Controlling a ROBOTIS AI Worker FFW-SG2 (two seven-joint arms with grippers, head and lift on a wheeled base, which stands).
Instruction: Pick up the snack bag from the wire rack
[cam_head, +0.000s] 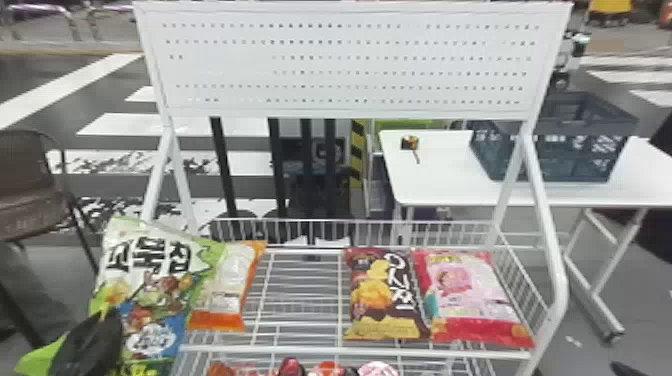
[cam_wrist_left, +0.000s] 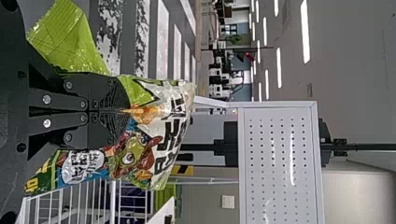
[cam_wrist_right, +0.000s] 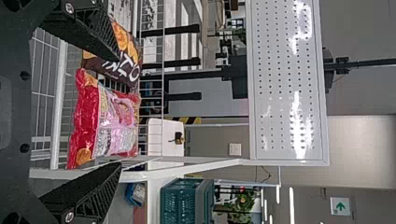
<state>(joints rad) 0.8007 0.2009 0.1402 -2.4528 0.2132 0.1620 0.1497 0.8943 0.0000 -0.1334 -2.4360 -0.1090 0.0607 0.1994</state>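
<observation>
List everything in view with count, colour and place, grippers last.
Wire rack: one, white, centre
Perforated board: one, white, above rack
Green snack bag: one, multicoloured, rack's left side
Orange-and-white bag: one, on rack's left
Brown-and-yellow bag: one, on rack, right of centre
Pink-and-red bag: one, on rack's right
Lower packs: several, reds and pink, beneath top shelf
Table: one, white, behind right
Crate: one, dark green, on table
Small object: one, black and yellow, on table
Chair: one, brown, far left
Left gripper: one, black, closed on green snack bag
Right gripper: one, black, open, near pink-and-red bag
</observation>
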